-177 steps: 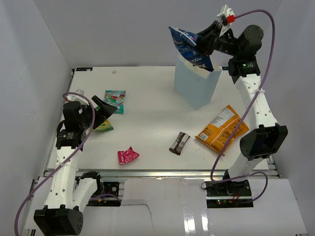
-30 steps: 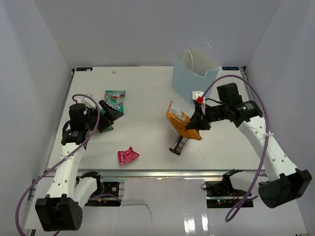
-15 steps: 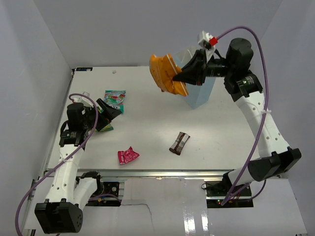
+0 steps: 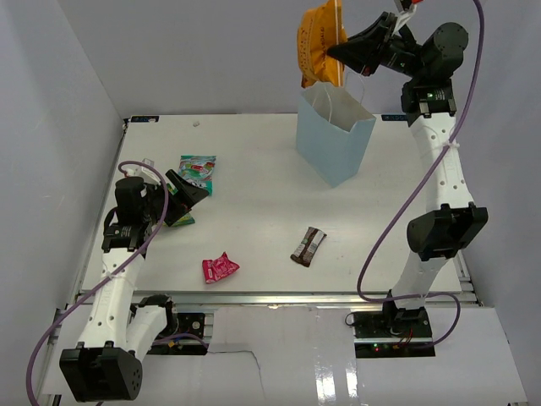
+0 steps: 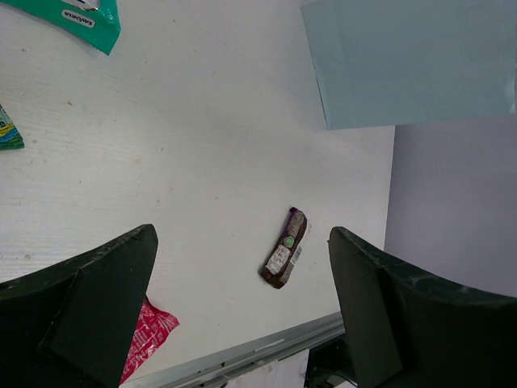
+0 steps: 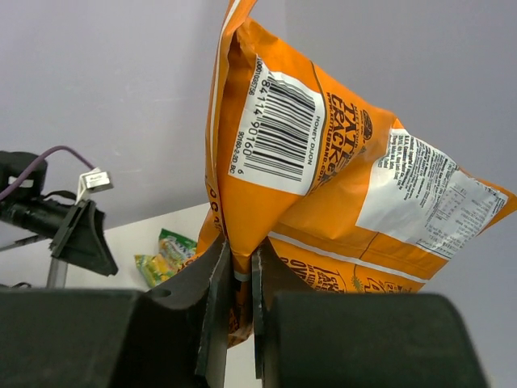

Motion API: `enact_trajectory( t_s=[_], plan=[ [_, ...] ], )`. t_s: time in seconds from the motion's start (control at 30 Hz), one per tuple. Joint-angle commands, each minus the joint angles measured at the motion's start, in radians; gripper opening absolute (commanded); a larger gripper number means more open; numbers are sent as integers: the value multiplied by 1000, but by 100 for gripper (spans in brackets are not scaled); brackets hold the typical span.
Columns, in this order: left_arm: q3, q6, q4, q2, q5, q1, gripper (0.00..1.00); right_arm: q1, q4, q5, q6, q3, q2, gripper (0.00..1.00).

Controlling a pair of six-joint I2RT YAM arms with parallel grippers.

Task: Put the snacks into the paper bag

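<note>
Setting: white table (image 4: pixel 254 169) boxed in by pale grey walls, seen from above, with both arm bases at the bottom of the frame.
Paper bag (image 4: pixel 334 144): light blue and upright on the table, upper centre-right of the top view, mouth open upward. What lies inside cannot be seen.
Right gripper (image 4: pixel 342 46): raised to the top edge of the top view, fingers pinched almost together on 1 edge of the orange chip bag (image 4: pixel 319 42).
Orange chip bag: hangs in the air from that grip, apparently over the paper bag's mouth and apart from its rim; none of it is inside yet.
Left gripper (image 4: pixel 184 199): at the left of the frame, fingers spread wide with nothing between them, well above the yellow-green packet (image 4: pixel 179 220).
On the table: 4 snacks. The teal pouch (image 4: pixel 198 167) and the yellow-green packet sit at centre-left, the pink packet (image 4: pixel 219 268) at lower left, and the dark brown bar (image 4: pixel 308 245) at lower centre. All are well apart from the paper bag.
Progress: mid-task, by my reading. The chip bag looks 1 lowering and 1 release away from done.
Left to do: those 4 packets have to be picked up and dropped in; the left arm seems best placed for the yellow-green one.
</note>
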Motion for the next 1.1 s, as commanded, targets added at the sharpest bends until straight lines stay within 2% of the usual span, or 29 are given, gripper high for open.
enact_trajectory(
  t_s=[0.0,0.23,0.43,0.6,0.67,0.9,1.07],
  plan=[
    [40,6,-2,2,-3,-5,98,-42,144,54,41,101,3,8],
    [31,1,9,8,-3,-5,98,-105,133,49,31,52,25,8],
    [29,4,10,7,-3,-5,98,-170,98,-67,12,-43,3,8],
    [20,0,21,13,1,-5,98,-177,-78,-155,-129,-126,-36,8],
    [22,0,24,19,4,-5,98,-185,-121,-146,-193,-149,-46,8],
    [22,6,29,28,9,-5,98,-188,-443,-101,-435,-146,-29,8],
    [17,3,30,27,11,-5,98,-188,-575,-80,-576,-151,-15,8]
  ],
)
